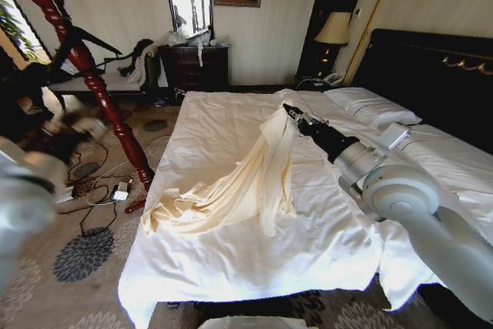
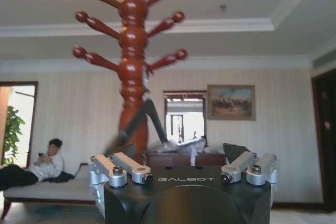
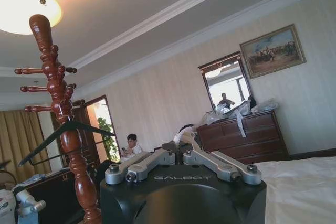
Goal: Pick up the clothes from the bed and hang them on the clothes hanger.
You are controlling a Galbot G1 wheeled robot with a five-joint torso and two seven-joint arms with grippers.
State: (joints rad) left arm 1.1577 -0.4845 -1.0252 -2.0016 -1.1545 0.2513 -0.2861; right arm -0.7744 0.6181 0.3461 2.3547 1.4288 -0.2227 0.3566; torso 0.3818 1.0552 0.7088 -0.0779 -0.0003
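— Where are the clothes (image 1: 246,179)?

— On the bed (image 1: 323,244), near the middle of the head view. One end is lifted toward one o'clock, where the right gripper (image 1: 295,115) pinches it; the rest trails down toward eight o'clock and bunches near the mattress edge.

— So the right fingers are pressed on the fabric?

— Yes. In the right wrist view the finger links (image 3: 157,157) fold inward and meet over a small bit of pale cloth.

— And the left gripper (image 2: 184,174)?

— It is raised at nine o'clock beside the coat stand (image 1: 85,67). In the left wrist view its fingers (image 2: 128,167) are spread wide, nothing between them.

— The clothes hanger (image 3: 65,132)?

— It hangs on the coat stand, at about eight o'clock in the right wrist view, well apart from the garment.
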